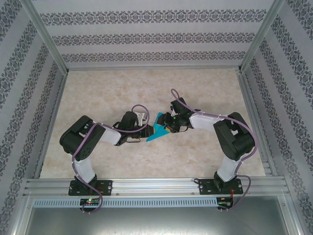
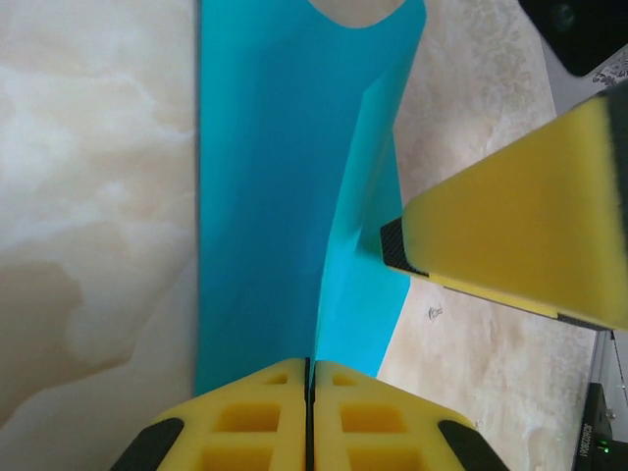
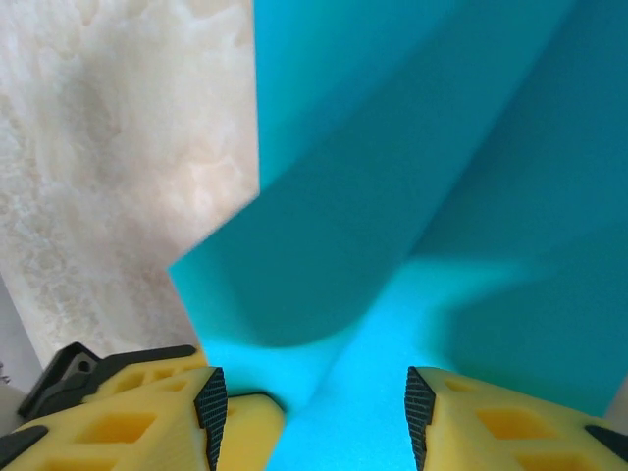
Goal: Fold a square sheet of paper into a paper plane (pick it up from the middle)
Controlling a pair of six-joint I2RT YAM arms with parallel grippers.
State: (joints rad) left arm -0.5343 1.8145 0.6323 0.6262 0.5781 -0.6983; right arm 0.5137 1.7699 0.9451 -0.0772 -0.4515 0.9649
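Just beyond the rail [image 1: 156,185] that carries both arm bases, about midway along it, the two arms bend inward and meet over the marbled table [image 1: 122,93]. The paper [image 1: 157,130] lies there between them, well short of the back wall.

The left gripper [image 2: 310,368] is at the paper's end nearer the rail's left half. Its yellow pads are pressed flat together, and a raised crease runs straight into the seam between them, so it looks to be pinching the paper at that fold. From there the paper stretches directly away from the pads as a long band, its long axis in line with them.

The right gripper [image 3: 314,402] comes in from the side of the rail's right half. Its jaws stand apart with the paper lying between and below them, and nothing is gripped. One of its fingers [image 2: 510,245] sits just beside the raised flap, close to touching it. This is the arm better placed for the next pinch or press, and I judge that move depends on meeting the crease squarely across the long axis.

The paper is teal-blue, plain and partly folded. From above it is a small pointed triangle. Up close it shows layered flaps, one standing up along the central crease and curling softly rather than lying flat.
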